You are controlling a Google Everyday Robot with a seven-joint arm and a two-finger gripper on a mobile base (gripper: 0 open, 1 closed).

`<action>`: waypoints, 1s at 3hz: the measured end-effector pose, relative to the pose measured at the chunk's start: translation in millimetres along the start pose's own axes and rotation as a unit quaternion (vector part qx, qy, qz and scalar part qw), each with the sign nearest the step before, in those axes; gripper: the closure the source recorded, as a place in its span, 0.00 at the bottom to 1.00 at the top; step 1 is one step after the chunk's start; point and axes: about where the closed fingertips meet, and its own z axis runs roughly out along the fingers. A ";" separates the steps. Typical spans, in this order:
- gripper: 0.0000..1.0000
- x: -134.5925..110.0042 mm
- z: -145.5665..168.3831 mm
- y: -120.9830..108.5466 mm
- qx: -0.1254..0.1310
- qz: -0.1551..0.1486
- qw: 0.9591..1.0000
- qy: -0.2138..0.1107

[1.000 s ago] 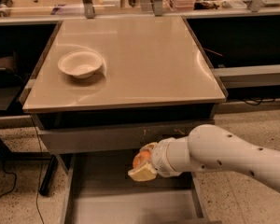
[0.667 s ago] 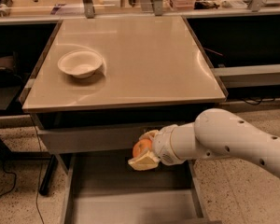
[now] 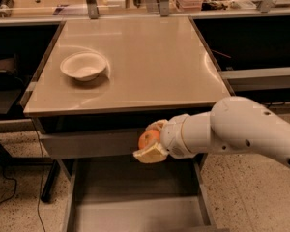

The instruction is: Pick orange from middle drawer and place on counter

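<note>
My gripper [image 3: 151,140] is shut on the orange [image 3: 148,138], a small round fruit held between the pale fingers [image 3: 149,153]. It hangs above the open middle drawer [image 3: 135,211], in front of the upper drawer front and just below the counter's [image 3: 150,62] front edge. The white arm reaches in from the right. The drawer floor below is bare.
A white bowl [image 3: 84,65] stands on the counter at the left. A shelf with small items runs along the back. Dark benches flank the cabinet on both sides. A cable lies on the speckled floor at the left.
My gripper has risen with the orange from low over the drawer to just under the counter's front edge. The bowl has not moved.
</note>
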 end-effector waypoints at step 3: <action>1.00 -77.4 -53.8 -75.6 0.027 -0.031 0.998 -0.038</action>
